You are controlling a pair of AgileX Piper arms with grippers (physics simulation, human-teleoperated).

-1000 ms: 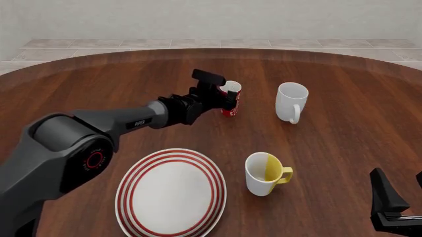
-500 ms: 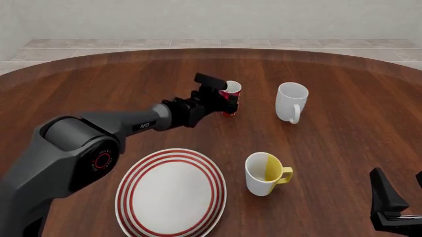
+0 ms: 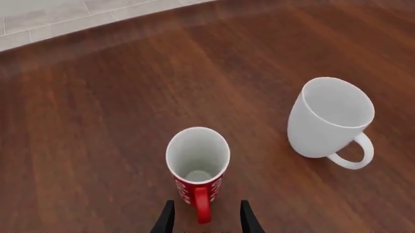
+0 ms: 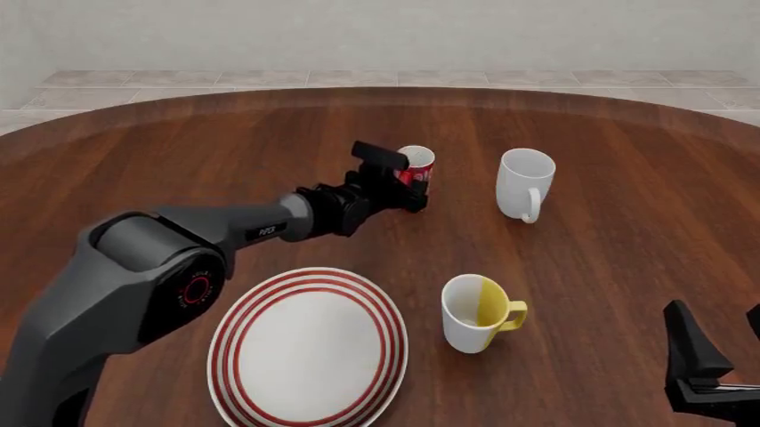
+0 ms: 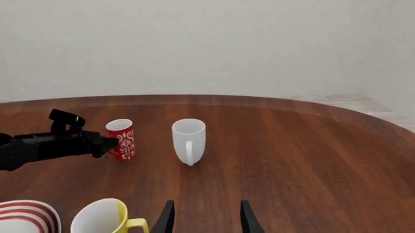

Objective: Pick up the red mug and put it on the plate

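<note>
Reaching toward the red mug (image 3: 198, 167) at the far middle of the table (image 4: 618, 258), the left gripper (image 3: 205, 221) has open fingers on both sides of the handle. Squeezing only the thin handle could make the mug twist, tip or slip before the plate (image 4: 309, 347).

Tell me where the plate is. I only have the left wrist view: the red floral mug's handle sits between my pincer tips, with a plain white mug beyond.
Observer: The large round white plate with red rings lies nearer the arms than the tall red floral mug, a little to its left.
Operator: Anything beside the plate?
Observer: An upright white-and-yellow ceramic mug stands just right of it, apart from it, with its handle pointing right.
Operator: And the right arm?
Observer: The right pincer is open at the table's near right, far from every mug.
</note>
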